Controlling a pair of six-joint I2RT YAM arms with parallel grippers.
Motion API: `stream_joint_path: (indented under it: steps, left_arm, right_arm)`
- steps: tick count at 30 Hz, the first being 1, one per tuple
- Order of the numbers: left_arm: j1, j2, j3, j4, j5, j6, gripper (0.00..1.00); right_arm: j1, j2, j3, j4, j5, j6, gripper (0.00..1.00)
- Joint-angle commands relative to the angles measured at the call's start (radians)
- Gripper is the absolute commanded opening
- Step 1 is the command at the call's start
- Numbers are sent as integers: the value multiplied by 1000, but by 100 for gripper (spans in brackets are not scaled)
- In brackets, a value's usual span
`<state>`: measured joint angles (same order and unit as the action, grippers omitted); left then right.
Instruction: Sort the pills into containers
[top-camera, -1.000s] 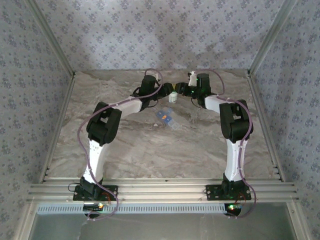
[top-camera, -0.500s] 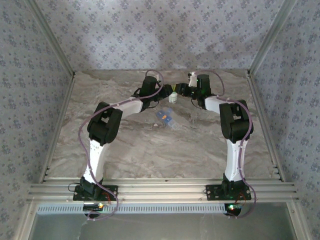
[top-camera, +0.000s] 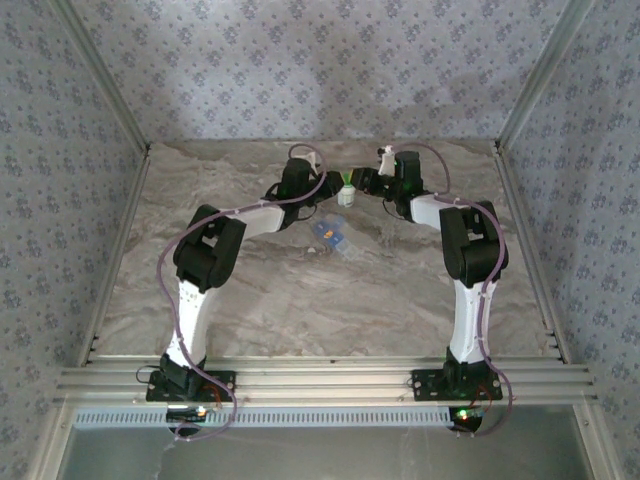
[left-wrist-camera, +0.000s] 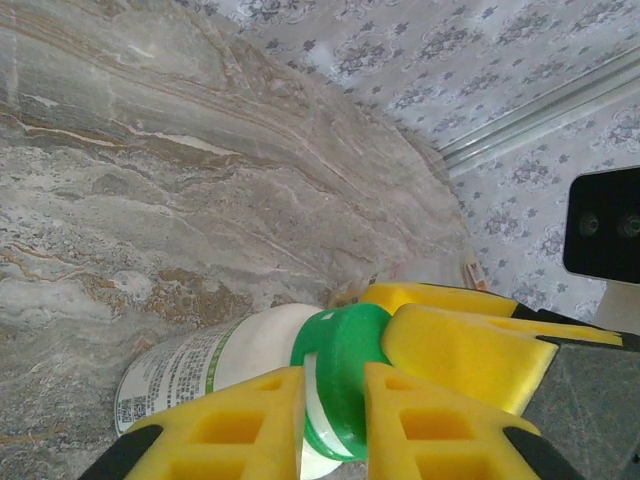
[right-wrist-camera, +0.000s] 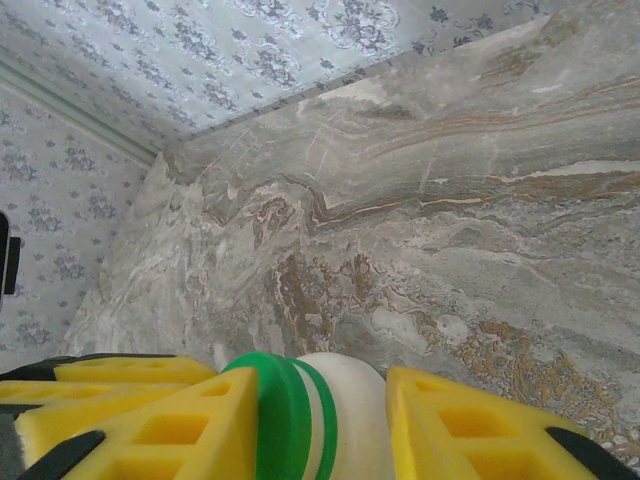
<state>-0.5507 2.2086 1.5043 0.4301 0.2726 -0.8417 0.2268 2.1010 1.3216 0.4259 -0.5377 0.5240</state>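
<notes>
Where my two arms meet at the far middle of the tabletop (top-camera: 300, 290), a white bottle (top-camera: 345, 197) with a green cap (left-wrist-camera: 338, 350) sits between them. My left tool (left-wrist-camera: 333, 378) has its yellow pads close together in front of the cap, so I read it as not clamped on the bottle. My right tool (right-wrist-camera: 322, 388) comes in from the other side. Its pads flank the cap and the white body next to it and press against them, so it is clamped on the bottle. From the left wrist camera the right tool's pads (left-wrist-camera: 460, 345) lie against the cap's far side, and the bottle's body slants down and to the left with its printed label (left-wrist-camera: 175, 375) facing up. Whether the bottle's base rests on the tabletop I cannot tell. The blue box (top-camera: 328, 233) lies on the tabletop nearer my bases than the bottle, near it but apart, just beside my left forearm and touching neither tool. A small orange speck shows inside it, too small to name
</notes>
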Motion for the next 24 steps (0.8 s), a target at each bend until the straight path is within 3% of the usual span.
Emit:
stream_joint_path:
  steps: [1,7,17,21,24]
  left_arm:
    - [7,55,51,-311,-15,68,21]
    - [12,71,264,-439,-27,125,22]
    - [30,25,477,-538,-44,174,27]
    - [36,-33,508,-586,-67,208,30]
    - [45,-148,399,-609,-118,238,31]
  right_arm:
    - [-4,26,-27,-232,81,52,38]
    - [-7,6,50,-222,113,125,38]
    - [-5,-30,237,-300,89,114,41]
    - [4,-88,260,-370,105,23,42]
    - [19,-175,216,-465,159,-45,42]
